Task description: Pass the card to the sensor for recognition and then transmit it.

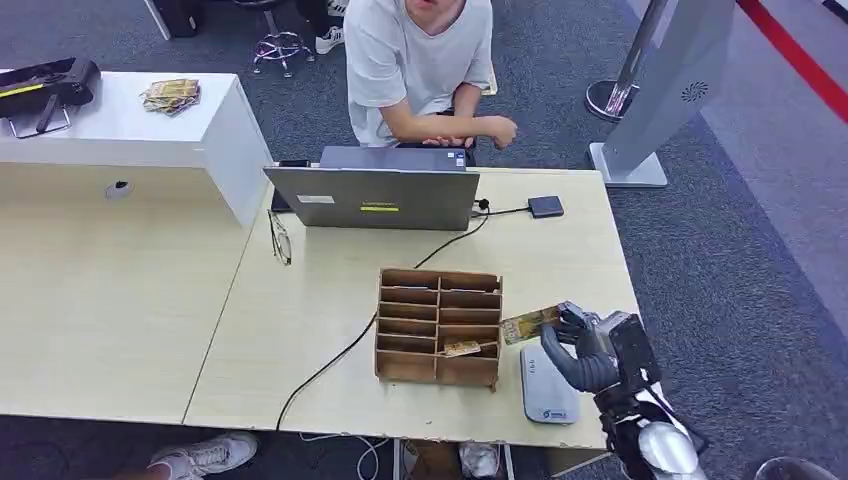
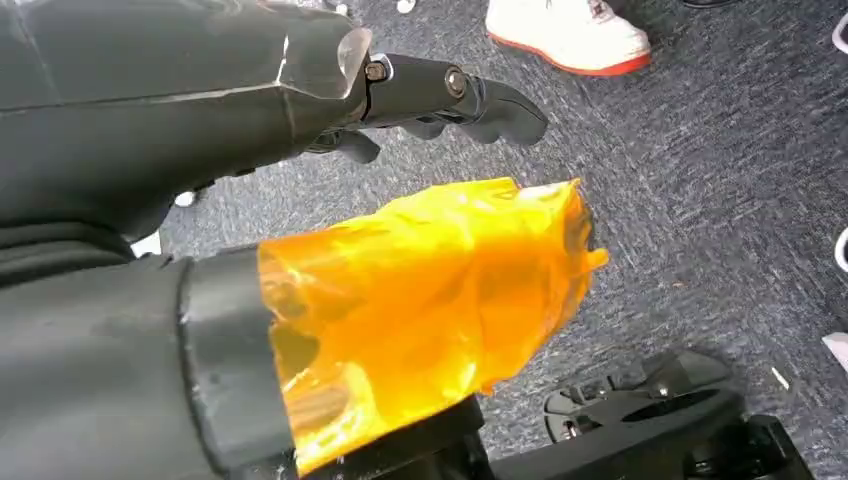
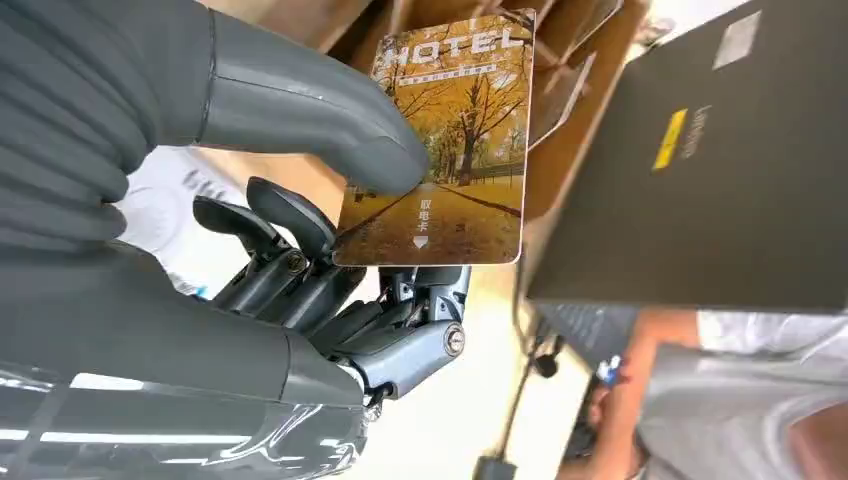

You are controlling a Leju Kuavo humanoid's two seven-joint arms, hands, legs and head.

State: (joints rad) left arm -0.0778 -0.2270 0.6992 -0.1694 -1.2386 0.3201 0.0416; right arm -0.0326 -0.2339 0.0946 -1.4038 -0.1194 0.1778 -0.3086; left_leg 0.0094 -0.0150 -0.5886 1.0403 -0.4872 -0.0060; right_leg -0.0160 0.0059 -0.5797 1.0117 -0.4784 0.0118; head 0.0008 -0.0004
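The right robot hand (image 1: 585,352) pinches the card (image 1: 529,324) by one end near the surface's front right corner; thin, stiff, light, probably slick. Left robot hand (image 2: 440,95) hangs, fingers apparently loose and empty

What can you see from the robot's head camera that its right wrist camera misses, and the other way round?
The head view alone shows the whole table, most of the grey sensor pad beside the wooden organizer, and glasses. The right wrist view alone shows the card's face: "HOTEL" over autumn trees, pinched by the thumb. Both show the right robot hand holding the card, the laptop, and the seated person.
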